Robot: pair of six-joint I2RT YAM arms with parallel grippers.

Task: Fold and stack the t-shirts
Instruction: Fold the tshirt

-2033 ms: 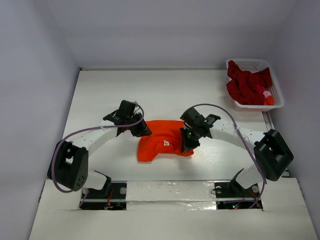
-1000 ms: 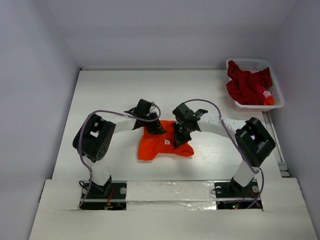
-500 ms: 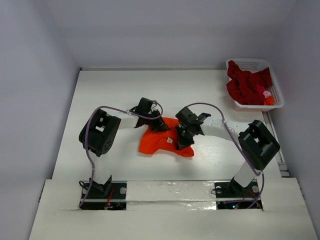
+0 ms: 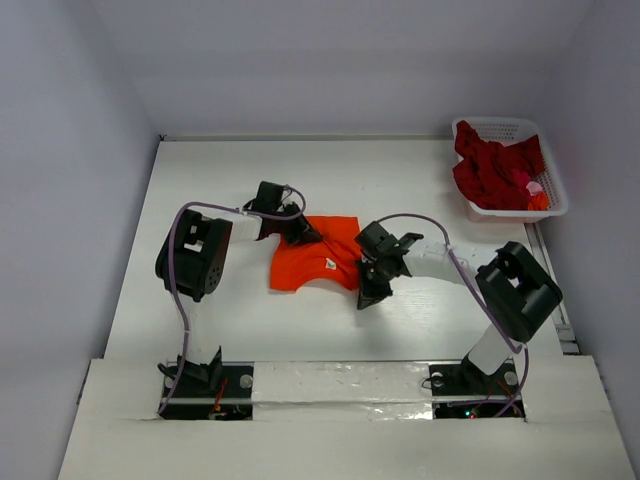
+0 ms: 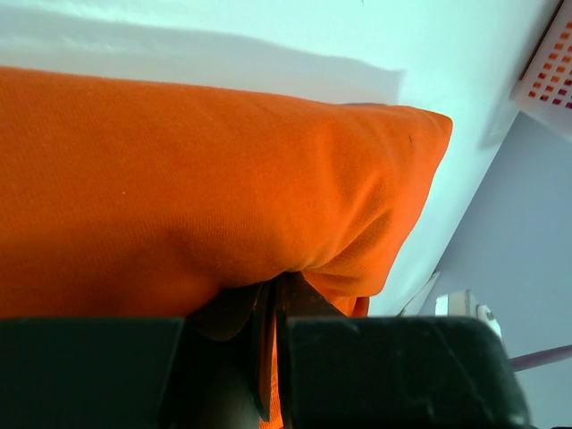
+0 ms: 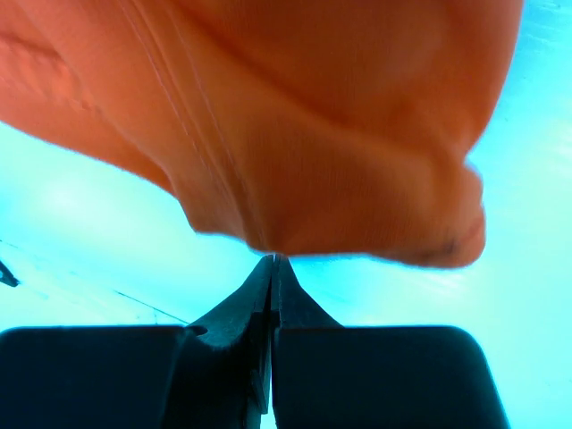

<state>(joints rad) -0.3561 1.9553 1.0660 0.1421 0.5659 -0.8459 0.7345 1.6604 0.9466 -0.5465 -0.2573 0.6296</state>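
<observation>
White surface [image 4: 200, 180]: orange t-shirt [image 4: 310, 258] mid-surface, long axis left-right between both hands. Pinched by left hand [image 4: 305, 237] near the middle, right hand [image 4: 365, 298] at near-right corner. Second, dark red t-shirt [image 4: 495, 165] in basket [image 4: 556, 190], far right.

Desk [image 4: 200, 180]: white and flat, as I see it from above.
Middle of desk: I see the orange t-shirt [image 4: 315, 262] lying rumpled, its small white label facing up.
Far right corner: white lattice basket [image 4: 497, 127], well apart from the shirt.
</observation>
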